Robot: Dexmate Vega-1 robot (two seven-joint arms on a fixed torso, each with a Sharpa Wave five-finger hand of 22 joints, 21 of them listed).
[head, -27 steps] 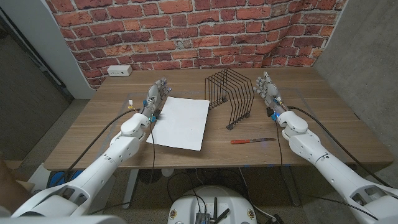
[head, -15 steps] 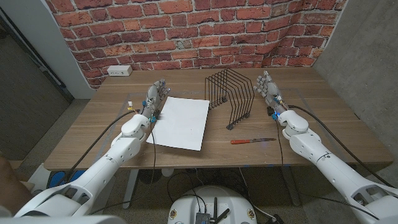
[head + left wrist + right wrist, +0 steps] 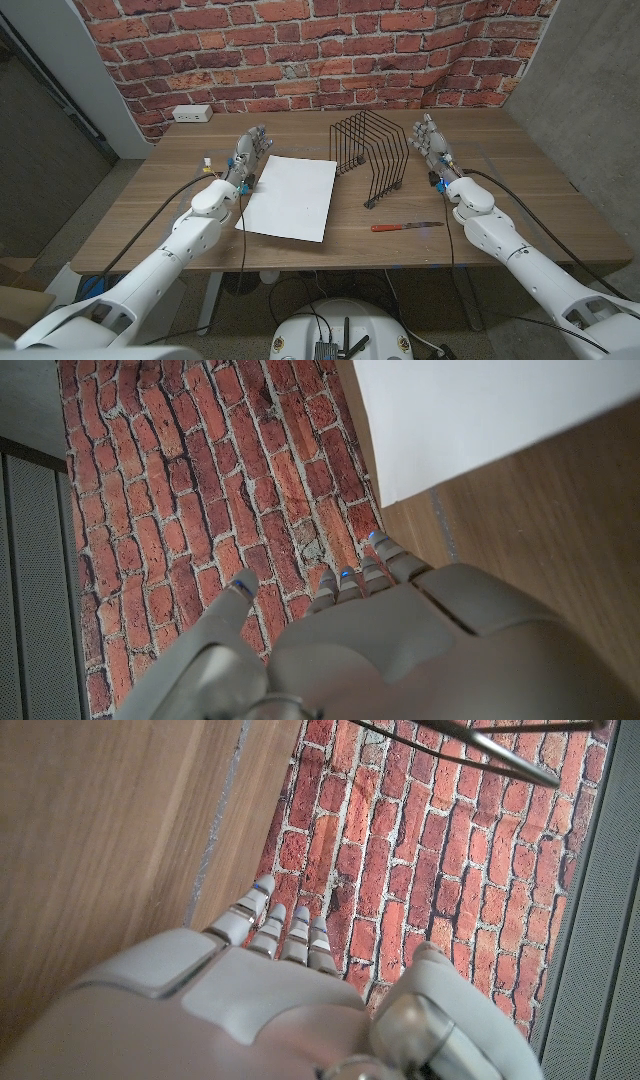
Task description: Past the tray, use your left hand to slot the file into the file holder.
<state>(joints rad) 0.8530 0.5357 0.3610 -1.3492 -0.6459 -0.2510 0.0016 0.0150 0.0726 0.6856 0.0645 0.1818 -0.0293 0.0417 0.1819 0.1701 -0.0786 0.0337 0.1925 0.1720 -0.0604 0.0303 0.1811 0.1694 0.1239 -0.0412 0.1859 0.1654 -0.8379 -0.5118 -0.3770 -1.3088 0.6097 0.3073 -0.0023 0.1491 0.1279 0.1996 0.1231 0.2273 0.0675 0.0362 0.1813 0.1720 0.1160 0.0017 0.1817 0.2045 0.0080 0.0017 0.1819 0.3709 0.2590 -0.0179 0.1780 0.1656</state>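
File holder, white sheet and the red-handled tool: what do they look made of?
File holder: thin black wire, likely coated metal, judging by its slim bent dividers. White sheet: matte paper or thin card, lying flat with crisp edges. Red-handled tool: red handle probably plastic, with a slim grey shaft that looks like metal. Table: wood-grain top, possibly laminate.

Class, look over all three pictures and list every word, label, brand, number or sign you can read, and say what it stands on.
None can be read.
White file: blank, no print visible.
Wire file holder: no label.
Red-handled tool: any marking too small to tell.
White wall socket: no legible text.
Left hand and right hand: no readable marks, also none in the wrist views.
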